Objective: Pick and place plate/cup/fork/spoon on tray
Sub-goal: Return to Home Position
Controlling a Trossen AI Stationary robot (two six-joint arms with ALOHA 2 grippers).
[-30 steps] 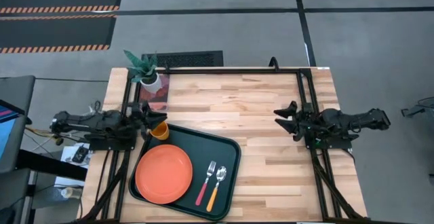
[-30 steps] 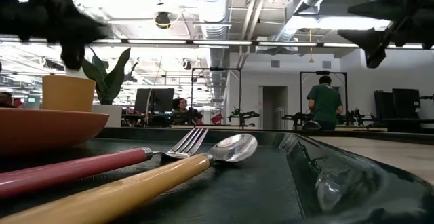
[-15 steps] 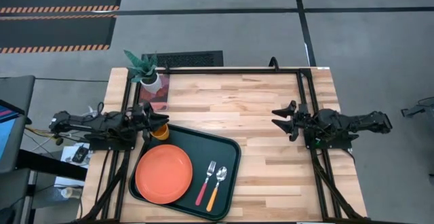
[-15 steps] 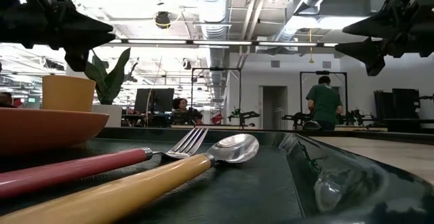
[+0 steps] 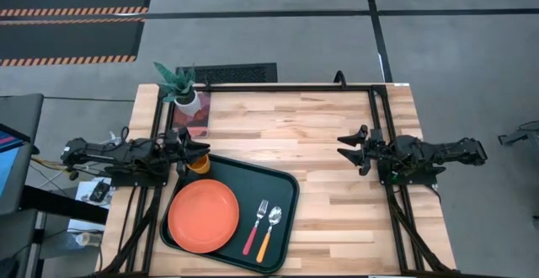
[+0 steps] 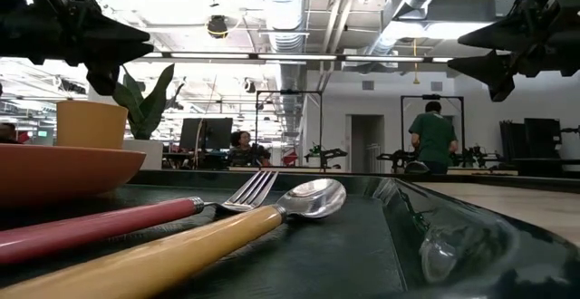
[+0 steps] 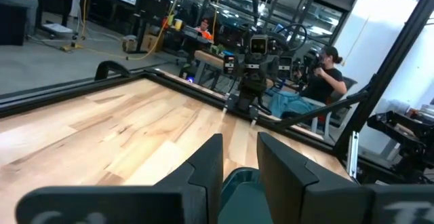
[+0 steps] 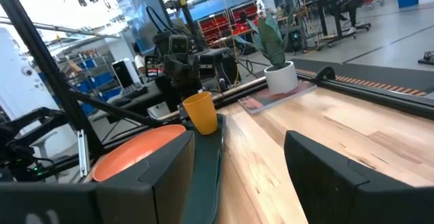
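The dark green tray (image 5: 286,189) lies at the table's near left. On it rest the orange-red plate (image 5: 203,216), the pink-handled fork (image 5: 255,226) and the orange-handled spoon (image 5: 269,232), side by side. The orange-yellow cup (image 5: 199,165) stands upright in the tray's far left corner and also shows in the low view (image 6: 91,123). My left gripper (image 5: 200,148) hovers open just above the cup, touching nothing (image 6: 131,59). My right gripper (image 5: 347,150) is open and empty above the table's right half (image 6: 464,51).
A white pot with a green plant (image 5: 187,99) stands on a reddish mat at the far left corner, just beyond the left gripper. Bare wood (image 5: 320,126) lies between the two grippers. Black frame rails (image 5: 379,101) run along the table's far and right sides. People show in the room behind.
My left gripper has barely moved above the cup; the cup has stayed upright on the tray. My right gripper has moved slightly toward the table's left and a little down.
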